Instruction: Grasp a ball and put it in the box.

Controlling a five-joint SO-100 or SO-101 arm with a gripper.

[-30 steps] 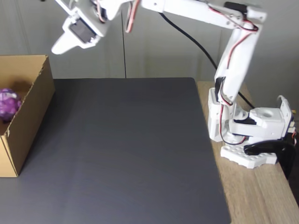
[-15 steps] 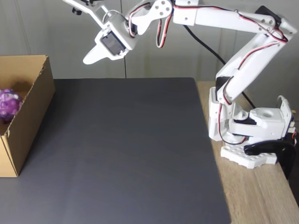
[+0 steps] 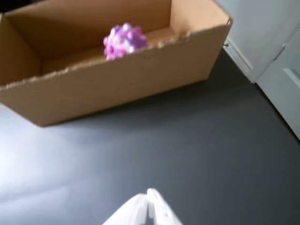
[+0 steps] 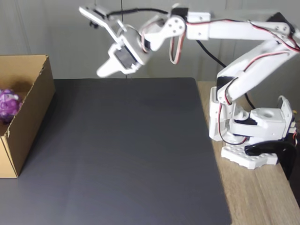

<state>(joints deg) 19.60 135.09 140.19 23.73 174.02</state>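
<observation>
Already the ball (image 4: 9,105) is lying inside the box (image 4: 29,121).
Well apart from the box, the gripper (image 4: 104,71) is hanging in the air above the dark mat (image 4: 126,154) with nothing in it, its fingers (image 3: 151,206) pressing together in the wrist view.

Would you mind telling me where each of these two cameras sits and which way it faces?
Wrist view: rides on the arm, looking down and ahead over the dark mat at the box holding the ball; the shut gripper tips enter from the bottom edge.
Fixed view: stands in front of the table, angled down; it shows the whole arm, with its gripper raised.
Shared: box, ball, mat, gripper.
</observation>
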